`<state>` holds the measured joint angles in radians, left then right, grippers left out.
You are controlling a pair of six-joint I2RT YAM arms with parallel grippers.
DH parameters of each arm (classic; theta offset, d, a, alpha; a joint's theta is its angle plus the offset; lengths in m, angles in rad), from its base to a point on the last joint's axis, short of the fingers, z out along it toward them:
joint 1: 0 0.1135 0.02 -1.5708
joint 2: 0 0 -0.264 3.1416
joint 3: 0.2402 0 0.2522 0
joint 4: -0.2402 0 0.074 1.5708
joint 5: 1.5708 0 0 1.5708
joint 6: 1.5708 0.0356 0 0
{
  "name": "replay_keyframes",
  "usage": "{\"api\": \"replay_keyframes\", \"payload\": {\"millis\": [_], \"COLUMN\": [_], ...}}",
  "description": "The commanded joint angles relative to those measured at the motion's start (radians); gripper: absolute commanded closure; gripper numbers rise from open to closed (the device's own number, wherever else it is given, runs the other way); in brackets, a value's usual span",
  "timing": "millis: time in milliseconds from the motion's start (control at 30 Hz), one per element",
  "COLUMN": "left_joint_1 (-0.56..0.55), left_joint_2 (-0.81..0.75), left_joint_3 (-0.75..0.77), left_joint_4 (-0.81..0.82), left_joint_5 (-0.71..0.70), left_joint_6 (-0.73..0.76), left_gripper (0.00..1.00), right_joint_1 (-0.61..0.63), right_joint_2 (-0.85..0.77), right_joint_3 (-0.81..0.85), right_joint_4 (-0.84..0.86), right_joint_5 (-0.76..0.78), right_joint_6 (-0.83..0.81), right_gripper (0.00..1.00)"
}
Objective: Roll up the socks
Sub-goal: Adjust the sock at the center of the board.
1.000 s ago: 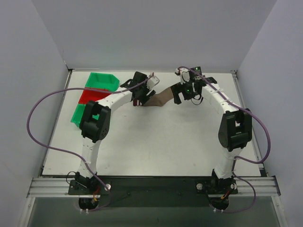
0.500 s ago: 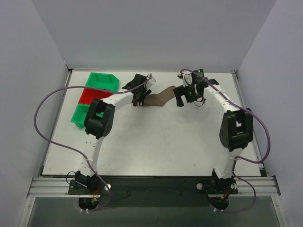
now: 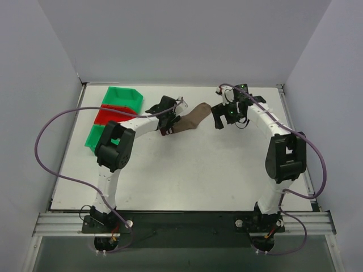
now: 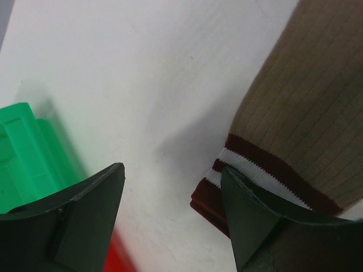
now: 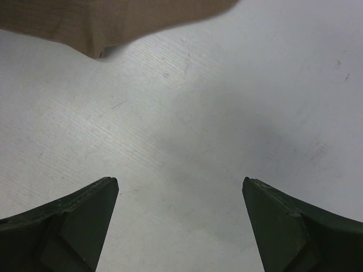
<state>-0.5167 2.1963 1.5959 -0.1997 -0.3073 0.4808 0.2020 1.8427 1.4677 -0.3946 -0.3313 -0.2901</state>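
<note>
Found the sock (image 3: 191, 118) lying loose on the table (image 3: 187, 170) toward 12 o'clock of centre, with the maroon striped cuff at its 8 o'clock end and the toe at its 2 o'clock end; not rolled. A second ago lying loose in much the same shape, both grippers open; slack and slightly humped near the toe. Judged free at the toe end: right gripper (image 3: 218, 120) pulled back toward 3 o'clock, spread wide and holding nothing, with the toe just beyond its fingertips in the wrist view. Left gripper (image 4: 170, 175) likewise spread wide, the cuff beside or under one finger, not pinched; contact not determinable. Taken as a laid-out sock awaiting its first turn; rolling not yet begun. Noted three bins at 10 o'clock of the table: far green bin (image 3: 122, 96), red bin (image 3: 109, 115), near green bin (image 3: 93, 137). Saw nothing inside the far green one; the other two partly masked by the left arm, contents not determinable.
</note>
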Motion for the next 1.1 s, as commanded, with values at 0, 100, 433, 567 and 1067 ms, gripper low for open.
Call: {"api": "replay_keyframes", "payload": {"millis": [0, 100, 433, 567, 1067], "left_joint_1": [-0.031, -0.065, -0.183, -0.227, -0.29], "left_joint_2": [-0.066, -0.096, -0.118, -0.121, -0.168], "left_joint_3": [-0.134, -0.204, -0.24, -0.2, -0.105], "left_joint_4": [-0.112, -0.113, -0.219, -0.296, -0.45], "left_joint_5": [0.082, 0.117, 0.201, 0.267, 0.491], "left_joint_6": [0.036, 0.048, 0.051, 0.039, -0.054], "left_gripper": [0.21, 0.21, 0.22, 0.22, 0.21], "right_joint_1": [0.008, 0.011, 0.014, 0.008, -0.078], "right_joint_2": [-0.097, -0.128, -0.255, -0.286, -0.402], "right_joint_3": [-0.027, -0.043, -0.116, -0.133, -0.158], "right_joint_4": [-0.056, -0.058, -0.07, -0.07, -0.069], "right_joint_5": [0.015, -0.005, -0.017, -0.017, -0.089], "right_joint_6": [-0.021, -0.029, -0.073, -0.07, -0.07], "right_gripper": [0.0, 0.0, 0.0, 0.0, 0.0]}}
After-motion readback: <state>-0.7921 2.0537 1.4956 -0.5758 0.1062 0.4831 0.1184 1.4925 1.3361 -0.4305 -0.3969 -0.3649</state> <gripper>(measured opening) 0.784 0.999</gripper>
